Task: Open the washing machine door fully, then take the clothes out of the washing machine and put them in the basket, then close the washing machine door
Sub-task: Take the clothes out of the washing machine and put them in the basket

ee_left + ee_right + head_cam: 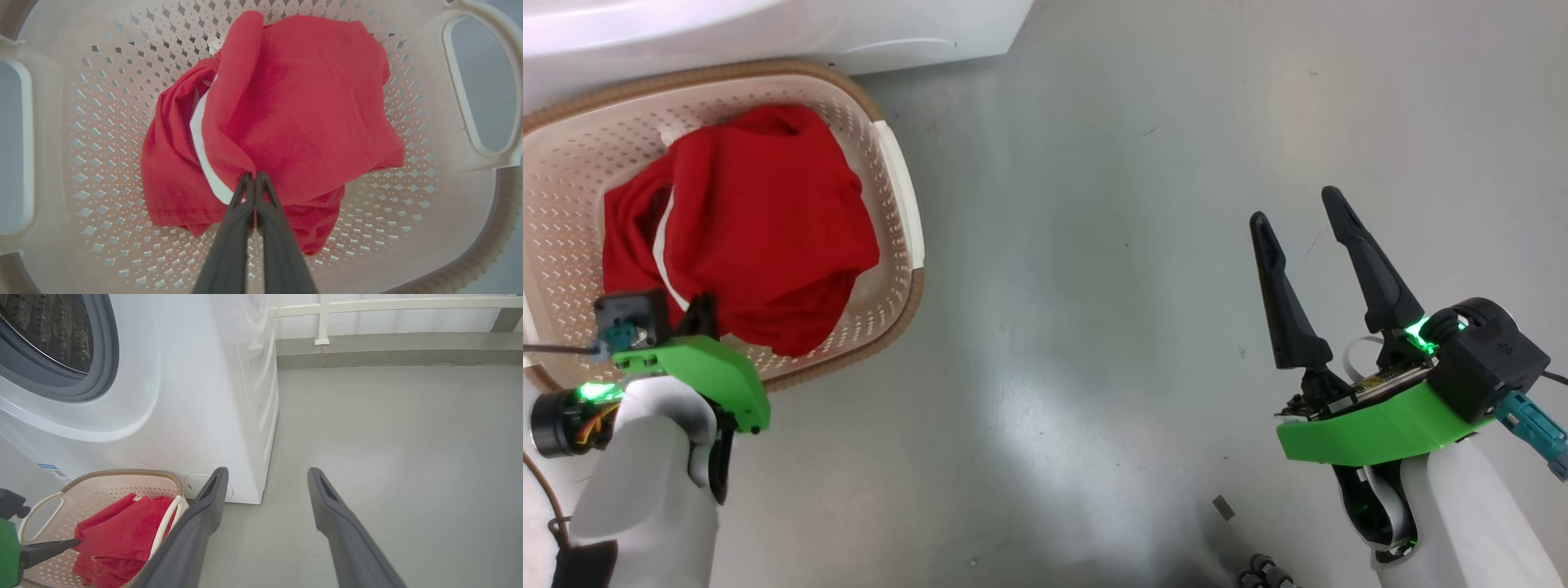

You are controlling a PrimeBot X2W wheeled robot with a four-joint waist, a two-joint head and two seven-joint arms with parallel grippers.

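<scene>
One cream basket [564,163] on the floor beside one white washing machine [184,396] holds one heap of red clothes [760,220]. The left gripper [254,175] pinches them; the right gripper [1295,206] gapes wide, empty.

No text, brand or number can be read anywhere. At the lower left of the right wrist view, a small blue-and-white sticker [52,470] sits low on the front of the big white boxy washing machine [184,396]; its print is too small to read.
</scene>
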